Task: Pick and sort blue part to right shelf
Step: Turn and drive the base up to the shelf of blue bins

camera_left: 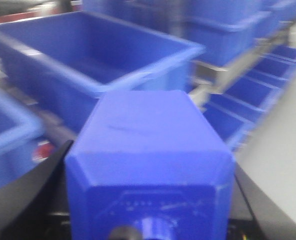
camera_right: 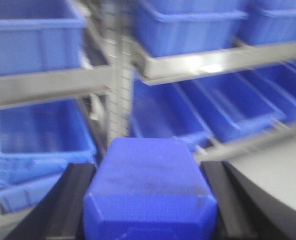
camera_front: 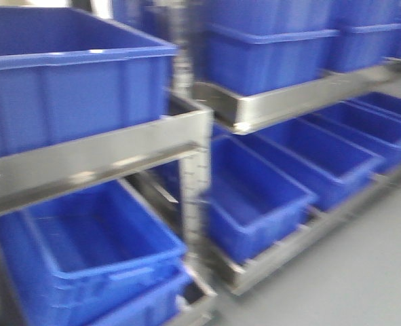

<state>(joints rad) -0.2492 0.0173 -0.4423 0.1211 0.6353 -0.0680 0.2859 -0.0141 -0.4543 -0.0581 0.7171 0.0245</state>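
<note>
Each wrist view shows a blue part, a chunky block with bevelled corners. One blue part point(camera_left: 148, 145) sits between the black fingers point(camera_left: 42, 185) of my left gripper point(camera_left: 150, 170), which is shut on it. My right gripper point(camera_right: 149, 200) is likewise shut on a second blue part point(camera_right: 150, 175), its fingers point(camera_right: 70, 200) pressing both sides. The right shelf point(camera_front: 295, 103), a metal rack with a brushed-steel rail, carries large blue bins point(camera_front: 268, 58) ahead and to the right. Neither gripper appears in the front view. All views are blurred.
A nearer rack on the left has a steel rail point(camera_front: 91, 163) and a post point(camera_front: 193, 197), with a big blue bin point(camera_front: 71, 81) above and another point(camera_front: 85, 251) below. Lower bins point(camera_front: 336, 156) slope along the right rack. Grey floor point(camera_front: 363, 272) lies at right.
</note>
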